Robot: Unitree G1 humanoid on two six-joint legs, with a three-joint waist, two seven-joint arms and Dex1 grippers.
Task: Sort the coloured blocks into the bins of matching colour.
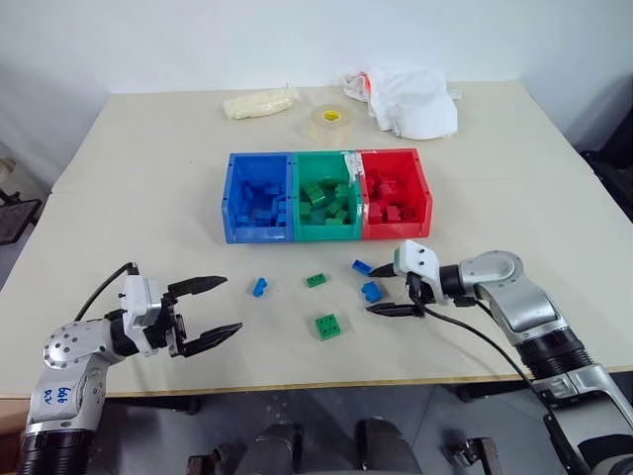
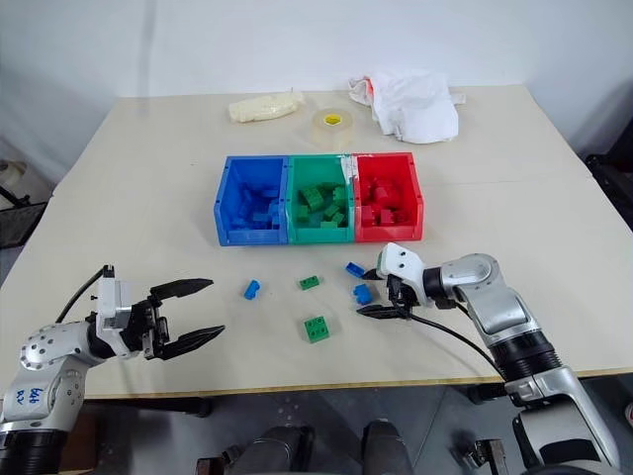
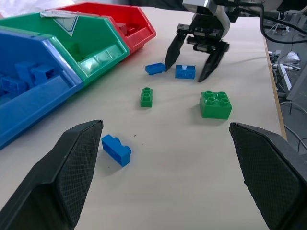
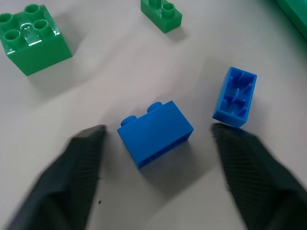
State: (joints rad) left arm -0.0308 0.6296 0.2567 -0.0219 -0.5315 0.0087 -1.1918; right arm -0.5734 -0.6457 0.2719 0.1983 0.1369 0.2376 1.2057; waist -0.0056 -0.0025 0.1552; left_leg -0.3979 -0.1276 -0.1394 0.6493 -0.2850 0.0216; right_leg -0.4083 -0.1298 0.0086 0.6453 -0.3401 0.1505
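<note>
Three joined bins stand mid-table: blue point(image 1: 259, 203), green point(image 1: 326, 203) and red point(image 1: 394, 198), each with blocks of its own colour inside. Loose in front lie a blue block point(image 1: 259, 287), a small green block point(image 1: 316, 280), a square green block point(image 1: 329, 326) and two more blue blocks point(image 1: 362, 266) point(image 1: 372, 291). My right gripper point(image 1: 388, 290) is open and straddles the nearer blue block point(image 4: 154, 127), with a gap on each side. At the front left, my left gripper point(image 1: 228, 306) is wide open and holds nothing, a little short of the leftmost blue block point(image 3: 116, 149).
At the far side of the table sit a tape roll point(image 1: 329, 119), a crumpled white bag point(image 1: 410, 99) and a cream packet point(image 1: 259, 102). The table's front edge point(image 1: 316, 388) runs just below both grippers.
</note>
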